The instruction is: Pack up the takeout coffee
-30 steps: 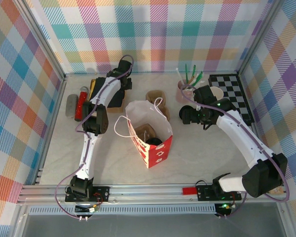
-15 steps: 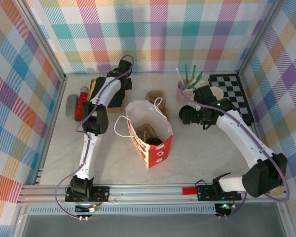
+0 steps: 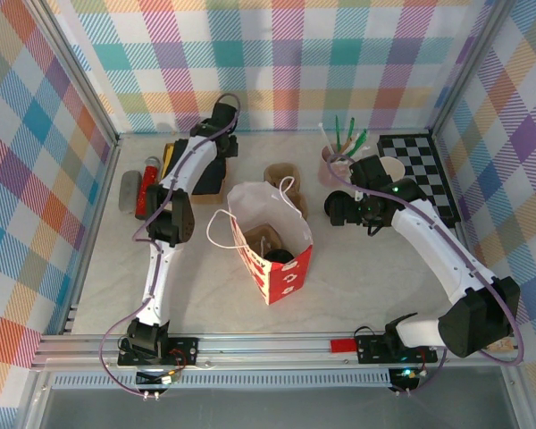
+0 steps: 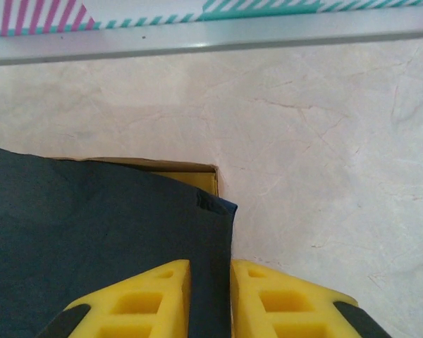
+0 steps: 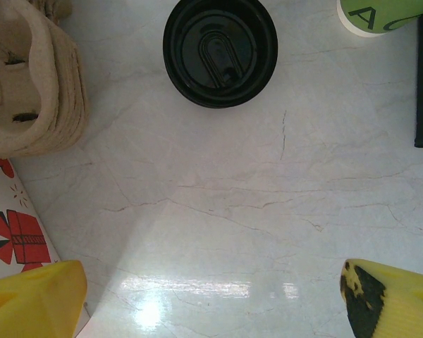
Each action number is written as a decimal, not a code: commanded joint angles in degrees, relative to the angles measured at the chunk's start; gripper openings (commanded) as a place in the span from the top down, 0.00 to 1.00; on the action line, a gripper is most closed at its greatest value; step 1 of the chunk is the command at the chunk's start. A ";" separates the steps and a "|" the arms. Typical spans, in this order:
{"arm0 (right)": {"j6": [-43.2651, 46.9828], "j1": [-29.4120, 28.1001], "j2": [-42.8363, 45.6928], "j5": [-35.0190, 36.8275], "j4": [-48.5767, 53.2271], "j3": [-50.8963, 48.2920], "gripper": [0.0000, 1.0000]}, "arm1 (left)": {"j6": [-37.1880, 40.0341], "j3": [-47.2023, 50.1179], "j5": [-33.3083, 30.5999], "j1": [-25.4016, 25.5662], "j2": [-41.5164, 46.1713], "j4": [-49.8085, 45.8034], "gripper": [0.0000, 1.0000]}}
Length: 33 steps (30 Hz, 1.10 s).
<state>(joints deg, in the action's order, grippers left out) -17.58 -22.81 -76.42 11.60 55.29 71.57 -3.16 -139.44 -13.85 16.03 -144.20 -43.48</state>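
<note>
**Coffee not yet packed**

A loose black lid lies on the table (image 5: 233, 197), outside the bag (image 3: 281, 273), between the carrier stack (image 5: 28, 84) and the lidless cup (image 5: 388, 14). The right gripper (image 5: 211, 299) hangs just short of it, spread wide and empty. The left gripper (image 4: 211, 303) is narrow, with a dark napkin (image 4: 92, 232) edge in its gap; whether it grips, I cannot tell. By my reading, grasping, lifting and bagging all remain.

Count: one loose lid, one lidless cup, one straw cup (image 3: 332, 164), one bag, one carrier stack, apparently another carrier (image 3: 266, 239) inside the bag.
</note>
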 commanded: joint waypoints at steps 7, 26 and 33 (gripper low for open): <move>-0.63 0.35 -0.04 -0.70 -0.14 -0.38 0.08 | 0.52 -0.30 -0.25 0.49 2.70 -1.09 0.73; -0.41 0.40 -1.60 -0.70 -0.55 0.01 0.08 | 1.27 -0.40 -1.07 1.46 -0.17 0.23 0.59; -0.34 0.39 -1.95 -0.67 -0.87 0.02 0.08 | 1.76 -0.39 -1.88 1.46 -1.08 0.33 0.60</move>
<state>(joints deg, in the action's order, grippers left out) -17.58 -22.81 -78.08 11.42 55.07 71.57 -2.26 -139.44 -14.28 17.17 -143.90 -43.33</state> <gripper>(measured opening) 0.919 0.398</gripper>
